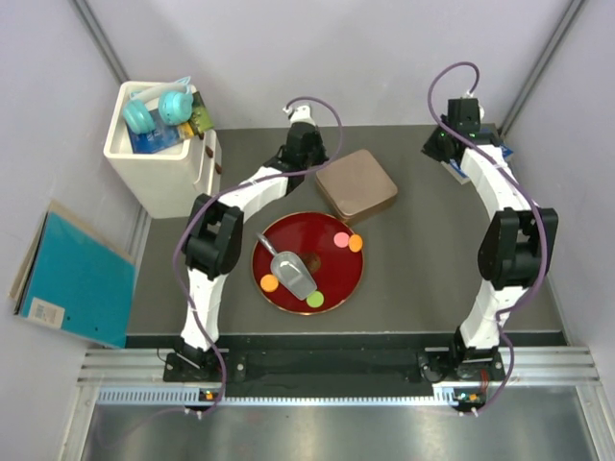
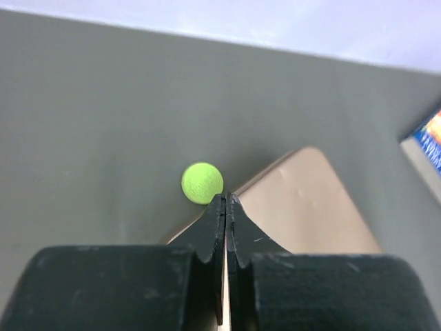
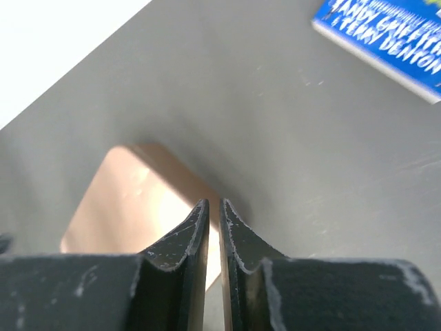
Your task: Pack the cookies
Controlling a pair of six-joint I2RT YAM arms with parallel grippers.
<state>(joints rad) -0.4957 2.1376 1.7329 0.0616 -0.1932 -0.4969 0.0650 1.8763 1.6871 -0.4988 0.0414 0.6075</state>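
Several cookies lie on the red plate [image 1: 332, 288]: a pink one [image 1: 341, 238], an orange one [image 1: 356, 243], a second orange one [image 1: 269, 282] and a green one [image 1: 315, 299]. Another green cookie [image 2: 202, 183] rests on the grey table beside a corner of the closed tan box [image 2: 303, 200]. Just short of it is my left gripper [image 2: 226, 196], shut with nothing between its fingers. My right gripper [image 3: 213, 201] is at the back right, facing the tan box [image 3: 131, 200]. Its jaws stand nearly together with nothing in them.
A metal scoop [image 1: 293, 272] lies on the plate. The tan box [image 1: 356, 182] sits behind the plate. A blue book [image 3: 386, 34] lies at the back right. A white bin [image 1: 159, 144] of items stands at the back left, and a blue folder [image 1: 72, 279] lies off the table's left side.
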